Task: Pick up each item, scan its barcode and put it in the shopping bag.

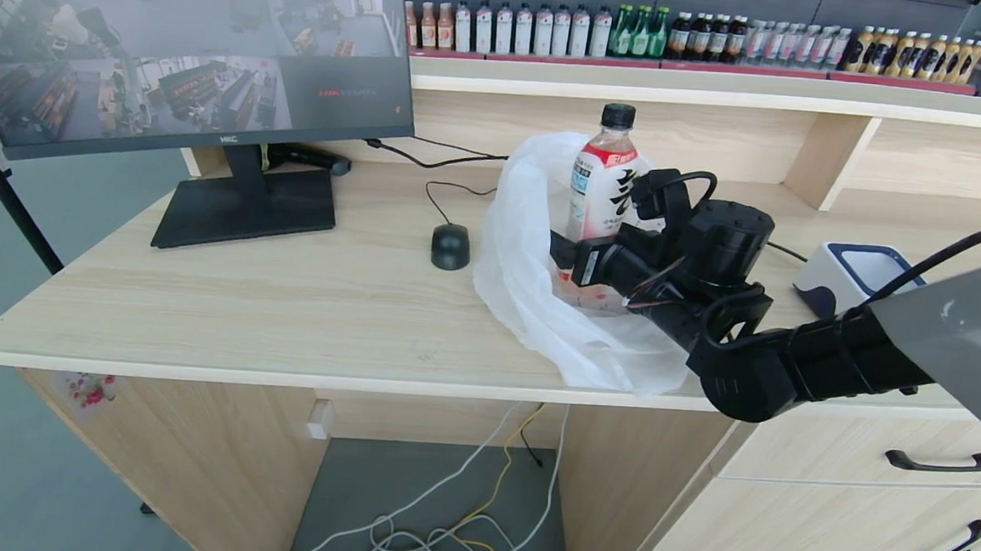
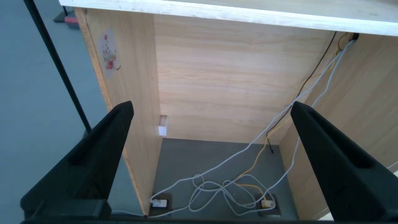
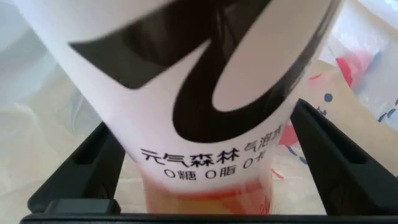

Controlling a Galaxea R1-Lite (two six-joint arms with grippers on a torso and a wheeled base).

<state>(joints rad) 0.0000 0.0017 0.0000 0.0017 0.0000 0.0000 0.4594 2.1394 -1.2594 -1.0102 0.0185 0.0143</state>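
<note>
Upright bottle (image 1: 603,180) inside the white shopping bag (image 1: 525,261) on the desk (image 1: 284,314), the fingers of the right gripper (image 1: 578,268) opening around it low on its body. Scanner (image 1: 852,276) at 3 o'clock of the bag, mouse (image 1: 450,246) at 9 o'clock, monitor (image 1: 181,44) at 10 o'clock. Left gripper (image 2: 208,155) spread wide, holding nothing, facing the cables (image 2: 230,186) beneath the desk.

Monitor (image 1: 189,44) stands on a flat black base at the left of the table (image 1: 284,305), its screen showing camera tiles. Black mouse (image 1: 450,246) sits mid-table, corded. Row of bottles (image 1: 684,36) lines the rear shelf. Loose cables (image 2: 224,186) lie on the floor beneath. Drawers (image 1: 870,469) sit at the right, with black handles.
</note>
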